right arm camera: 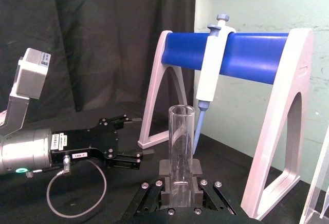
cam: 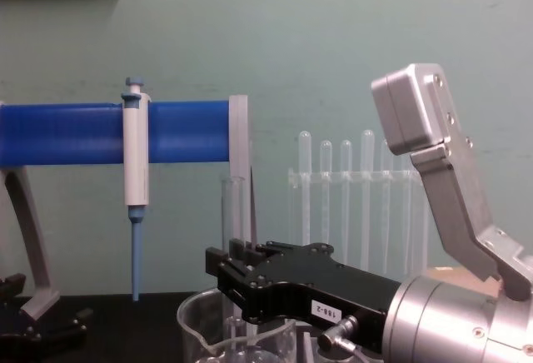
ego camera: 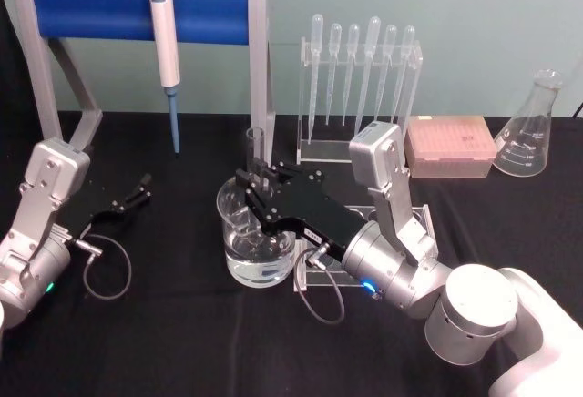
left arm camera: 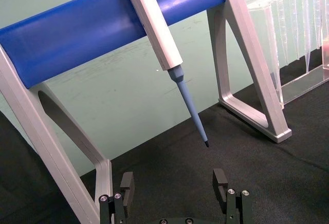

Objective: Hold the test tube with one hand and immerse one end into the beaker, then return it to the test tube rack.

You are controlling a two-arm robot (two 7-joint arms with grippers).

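Clear glass test tube [right arm camera: 181, 147], dead upright, pinched around its middle between the black right gripper [ego camera: 258, 189] pads, open rim poking up above. Lower end down inside the wide clear beaker [ego camera: 232, 233] sitting right under the jaws, some clear liquid in the bottom.

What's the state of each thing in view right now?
test tube: upright, clamped by right gripper, lower end inside beaker.
beaker: upright, clear liquid in the bottom.
right gripper: shut on test tube, over beaker.
left gripper: open, parked at left of table.
micropipette: hanging tip down on blue bar.
transfer pipettes: standing tips down in clear rack.
Erlenmeyer flask: upright, looks empty.
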